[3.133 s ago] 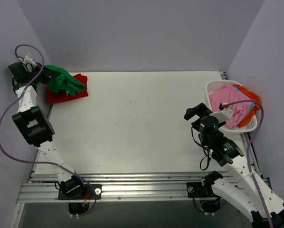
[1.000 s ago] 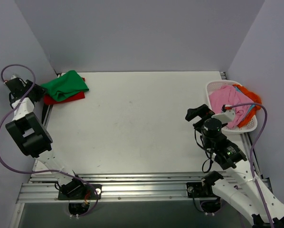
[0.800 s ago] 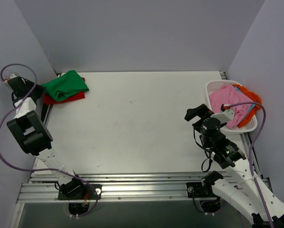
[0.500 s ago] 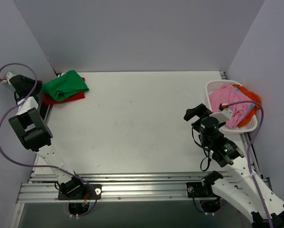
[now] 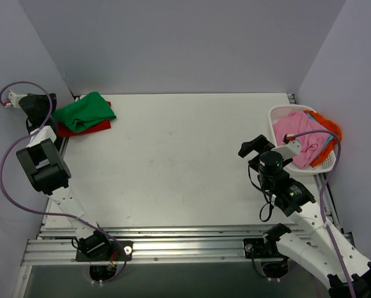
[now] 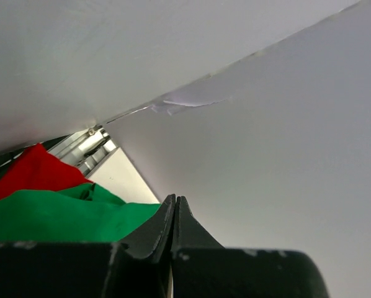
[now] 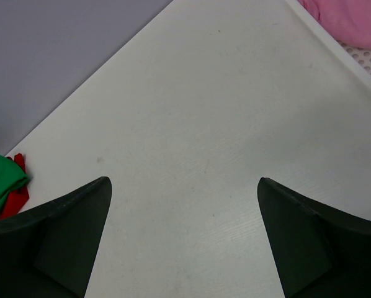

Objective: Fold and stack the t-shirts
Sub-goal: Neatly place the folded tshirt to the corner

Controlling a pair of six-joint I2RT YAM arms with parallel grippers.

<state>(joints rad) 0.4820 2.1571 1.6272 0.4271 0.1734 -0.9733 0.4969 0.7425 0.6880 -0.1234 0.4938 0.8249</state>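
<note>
A folded bright green t-shirt [image 5: 85, 110] lies on a red t-shirt [image 5: 81, 128] at the table's far left corner. My left gripper [image 5: 48, 100] is shut and empty, just left of that pile and apart from it. Its wrist view shows the green t-shirt [image 6: 49, 214] and the red one [image 6: 30, 174] beyond the closed jaws. My right gripper [image 5: 254, 151] is open and empty, over bare table left of the basket. Pink [image 5: 300, 133] and orange [image 5: 326, 121] t-shirts lie in the basket, with a strip of blue [image 5: 326, 141] among them.
The white lattice basket [image 5: 277, 113] stands at the table's right edge; its rim [image 7: 334, 53] and the pink t-shirt [image 7: 353, 18] show in the right wrist view. Grey walls close in left, back and right. The left gripper is close to the left wall.
The left gripper let go of the green t-shirt, which now lies flat on the red one. It drew back to the left wall and turned. The right arm barely moved.
</note>
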